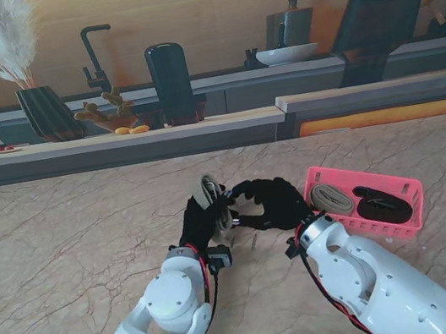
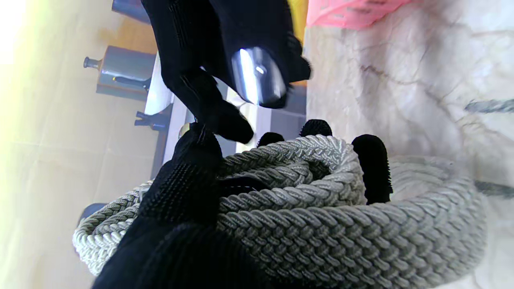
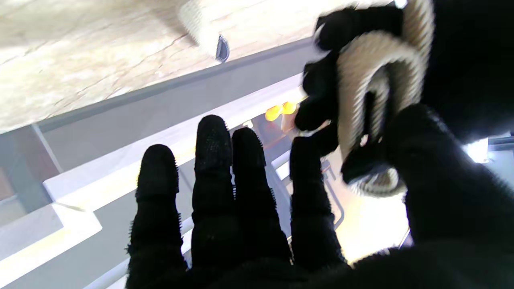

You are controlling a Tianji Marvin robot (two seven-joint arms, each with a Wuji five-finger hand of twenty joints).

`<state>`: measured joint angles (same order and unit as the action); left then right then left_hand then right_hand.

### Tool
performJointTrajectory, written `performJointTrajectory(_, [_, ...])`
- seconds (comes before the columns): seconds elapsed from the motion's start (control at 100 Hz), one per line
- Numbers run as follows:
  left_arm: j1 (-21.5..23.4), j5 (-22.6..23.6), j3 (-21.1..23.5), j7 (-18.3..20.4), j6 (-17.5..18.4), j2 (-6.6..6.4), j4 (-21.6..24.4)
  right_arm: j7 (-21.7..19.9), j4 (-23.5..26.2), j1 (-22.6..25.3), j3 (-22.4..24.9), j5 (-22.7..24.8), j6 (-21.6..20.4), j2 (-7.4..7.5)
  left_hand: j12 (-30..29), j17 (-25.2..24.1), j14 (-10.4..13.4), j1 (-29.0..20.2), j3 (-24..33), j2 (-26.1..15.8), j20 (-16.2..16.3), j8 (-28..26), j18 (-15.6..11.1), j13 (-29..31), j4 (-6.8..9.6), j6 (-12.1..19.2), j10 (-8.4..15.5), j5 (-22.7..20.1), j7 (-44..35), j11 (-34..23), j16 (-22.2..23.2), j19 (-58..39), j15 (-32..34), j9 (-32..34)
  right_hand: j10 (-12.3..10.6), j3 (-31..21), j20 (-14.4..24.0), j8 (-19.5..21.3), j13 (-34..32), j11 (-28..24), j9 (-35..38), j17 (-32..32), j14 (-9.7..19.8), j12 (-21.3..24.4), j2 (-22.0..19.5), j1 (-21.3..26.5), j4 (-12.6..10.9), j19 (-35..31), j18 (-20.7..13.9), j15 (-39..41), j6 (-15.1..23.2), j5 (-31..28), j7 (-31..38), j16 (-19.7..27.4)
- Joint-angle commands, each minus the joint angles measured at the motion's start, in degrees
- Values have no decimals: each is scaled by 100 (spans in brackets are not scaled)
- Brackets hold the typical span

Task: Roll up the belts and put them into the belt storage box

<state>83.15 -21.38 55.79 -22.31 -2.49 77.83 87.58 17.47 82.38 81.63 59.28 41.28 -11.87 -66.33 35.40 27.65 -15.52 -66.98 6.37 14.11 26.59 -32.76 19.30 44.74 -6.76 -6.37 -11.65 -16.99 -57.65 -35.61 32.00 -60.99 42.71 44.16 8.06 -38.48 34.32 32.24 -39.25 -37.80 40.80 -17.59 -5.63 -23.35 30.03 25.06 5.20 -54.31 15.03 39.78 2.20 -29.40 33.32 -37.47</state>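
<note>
My left hand (image 1: 202,222) is shut on a rolled grey braided belt (image 1: 210,193), held on edge above the table's middle. In the left wrist view the coil (image 2: 321,224) fills the palm, with fingertips (image 2: 371,160) hooked over its rim. My right hand (image 1: 274,203) reaches in from the right with its fingers (image 3: 213,160) bent in an open curve. Its thumb (image 3: 425,168) and forefinger lie against the belt roll (image 3: 377,72) without closing round it. The pink belt storage box (image 1: 410,187) stands just right of my right wrist. It holds a rolled grey belt (image 1: 329,199) and a black belt (image 1: 382,205).
The marble table (image 1: 68,261) ends at a grey counter ledge (image 1: 116,140) at the back, carrying a vase, a black cylinder and kitchenware. The pink box (image 2: 349,12) shows in the left wrist view beyond the right hand.
</note>
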Motion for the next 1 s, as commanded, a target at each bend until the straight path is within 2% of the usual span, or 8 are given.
performJointTrajectory(0.0, [60, -4, 61, 276, -93, -141, 77, 163, 80, 42, 119, 125, -15, 65, 325, 253, -30, -698, 296, -724, 171, -106, 243, 445, 244, 217, 58, -349, 86, -493, 286, -415, 400, 359, 49, 250, 130, 128, 131, 125, -178, 90, 35, 28, -442, -182, -244, 132, 36, -91, -35, 215, -153, 18])
performJointTrajectory(0.18, [44, -73, 170, 1042, -417, -333, 127, 454, 192, 139, 419, 584, -369, 126, 947, 1011, 20, -565, -44, -336, 334, -283, 632, 1191, 503, 236, 106, -823, 279, -992, 855, -1395, 1250, 834, -125, 212, 176, 279, 147, 294, -360, -31, 182, 91, -448, 674, -355, 280, -110, -327, 907, 774, -76, 110])
performJointTrajectory(0.24, [32, -69, 188, 1277, -523, -391, 142, 451, 229, 146, 500, 794, -548, 177, 1118, 1413, 44, 122, 910, 126, 244, -377, 738, 1527, 433, 216, 125, -952, 248, -1183, 1011, -1938, 1651, 1017, -188, -303, 183, 251, 160, 433, -540, -83, 207, 175, -226, 886, -300, 365, -169, -531, 1328, 1030, 110, 241])
performJointTrajectory(0.38, [-3, -117, 195, 1642, -718, -471, 161, 357, 266, 87, 594, 1323, -959, 317, 1166, 2671, 295, 1093, 2146, 909, 10, -611, 869, 2453, 368, 244, 95, -1169, -46, -1696, 1231, -3240, 2645, 1326, -369, -998, 181, 5, 309, 677, -1117, -117, 297, 342, 86, 1220, -185, 551, -341, -1039, 2228, 2138, 298, 535])
performJointTrajectory(0.45, [-21, -151, 187, 1757, -808, -491, 171, 407, 217, -14, 551, 1576, -1103, 370, 1218, 3147, 498, 1300, 2308, 1224, -202, -754, 806, 2777, 285, 262, 112, -1272, -220, -1898, 1337, -3775, 3051, 1486, -417, -1117, 183, -246, 334, 664, -1277, -142, 322, 377, 147, 1249, -162, 590, -382, -1124, 2285, 2400, 91, 592])
performJointTrajectory(0.58, [-61, -281, 197, 2089, -1013, -551, 194, 640, 37, -270, 339, 2033, -1254, 459, 1267, 3244, 688, 1469, 2332, 1550, 14, -1015, 521, 2816, 217, 301, 150, -1325, -442, -2033, 1424, -4292, 3535, 1595, -377, -1261, 197, -512, 451, 668, -1770, -128, 354, 442, 275, 1209, -141, 625, -473, -1183, 2269, 2472, -294, 643])
performJointTrajectory(0.79, [-122, -421, 153, 2411, -1199, -602, 214, 752, -186, -656, -52, 2386, -1356, 549, 1198, 3258, 752, 1481, 2276, 1693, 103, -1561, 438, 2815, 169, 321, 62, -1271, -743, -1924, 1301, -4341, 3600, 1546, -322, -1353, 209, -215, 558, 672, -2140, -79, 375, 535, 493, 961, -87, 600, -513, -1139, 2287, 2434, -144, 678])
performJointTrajectory(0.99, [-152, -458, 132, 2638, -1322, -652, 257, 344, -291, -932, -277, 2351, -1691, 591, 1159, 3266, 797, 1512, 2246, 1759, 123, -1589, 344, 2819, 168, 263, 1, -1259, -640, -1874, 1242, -4348, 3584, 1521, -322, -1259, 221, -25, 596, 843, -2241, -36, 389, 600, 488, 750, -45, 632, -543, -1178, 2301, 2177, 418, 687])
